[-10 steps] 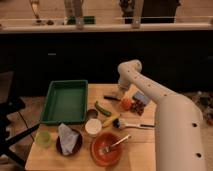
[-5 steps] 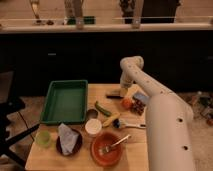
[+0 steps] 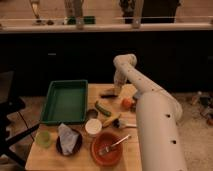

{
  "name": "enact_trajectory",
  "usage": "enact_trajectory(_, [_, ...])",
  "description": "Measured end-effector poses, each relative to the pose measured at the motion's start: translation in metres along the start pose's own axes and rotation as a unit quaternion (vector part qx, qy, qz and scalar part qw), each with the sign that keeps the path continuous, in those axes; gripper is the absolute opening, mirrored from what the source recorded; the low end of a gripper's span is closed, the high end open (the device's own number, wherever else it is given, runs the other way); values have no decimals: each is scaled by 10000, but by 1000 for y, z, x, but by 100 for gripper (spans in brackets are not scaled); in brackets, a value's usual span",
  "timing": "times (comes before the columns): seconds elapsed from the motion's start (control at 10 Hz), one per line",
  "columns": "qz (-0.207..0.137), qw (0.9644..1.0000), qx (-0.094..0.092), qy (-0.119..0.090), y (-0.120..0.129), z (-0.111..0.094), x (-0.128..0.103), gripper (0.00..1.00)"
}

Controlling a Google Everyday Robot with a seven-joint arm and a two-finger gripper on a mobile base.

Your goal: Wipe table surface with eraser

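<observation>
One gripper (image 3: 115,90) sits low at the table surface (image 3: 47,160) far edge, right by the eraser (image 3: 107,94); open or holding, I can't tell. Best, I judge: eraser flat, light pressure, short strokes clear of cucumber (image 3: 102,108) & tray (image 3: 65,102).

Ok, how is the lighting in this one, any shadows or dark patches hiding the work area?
Camera view: dim, warm light; the table surface is evenly lit, without hard shadows. Camera view: the background behind it is almost black, so the gripper, low at the table's far edge by the eraser, stands out against it. Camera view: the pale arm is the brightest thing, with no glare.
</observation>
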Motion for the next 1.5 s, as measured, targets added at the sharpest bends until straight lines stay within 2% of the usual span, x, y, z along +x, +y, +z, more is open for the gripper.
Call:
enact_trajectory(0.1, [-196, 9998, -80, -63, 6, 2, -15, 1])
enact_trajectory(0.3, [-343, 9992, -183, -77, 21, 0, -19, 1])
enact_trajectory(0.5, [-374, 9991, -200, -24, 32, -6, -9, 1])
enact_trajectory(0.7, [-203, 9997, -149, 73, 34, -14, 14, 1])
enact_trajectory(1.1, [125, 9995, -15, 281, 17, -22, 41, 1])
enact_trajectory(1.3, [165, 9993, 31, 325, 2, -20, 39, 1])
enact_trajectory(1.5, [87, 9995, -22, 300, -6, -12, 28, 1])
